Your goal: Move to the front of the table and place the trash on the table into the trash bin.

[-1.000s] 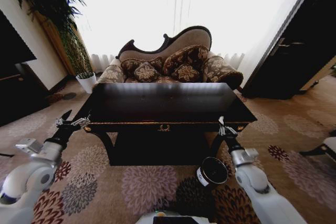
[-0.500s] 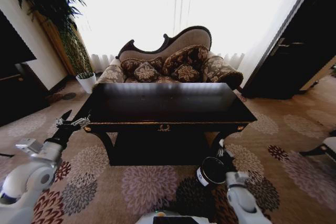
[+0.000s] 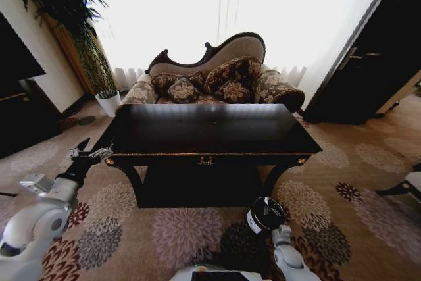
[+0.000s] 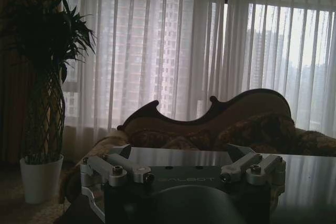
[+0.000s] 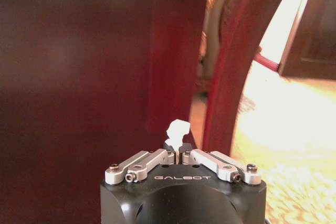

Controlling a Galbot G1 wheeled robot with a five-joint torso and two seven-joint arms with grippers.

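- The right gripper (image 5: 178,148) is pinching a white paper wad (image 5: 177,129) low by the bin (image 3: 266,214), at the table's (image 3: 205,137) five o'clock.
- The left gripper (image 3: 92,150) is hanging spread wide at the table's nine o'clock.

Sofa (image 3: 214,70) with patterned cushions is sitting centre, backed by sheer curtains (image 3: 217,4) that are glowing with daylight. Potted plant (image 3: 92,51) is standing left of sofa; dark door (image 3: 368,64) to its right. Floral carpet (image 3: 177,231) is lying in front.
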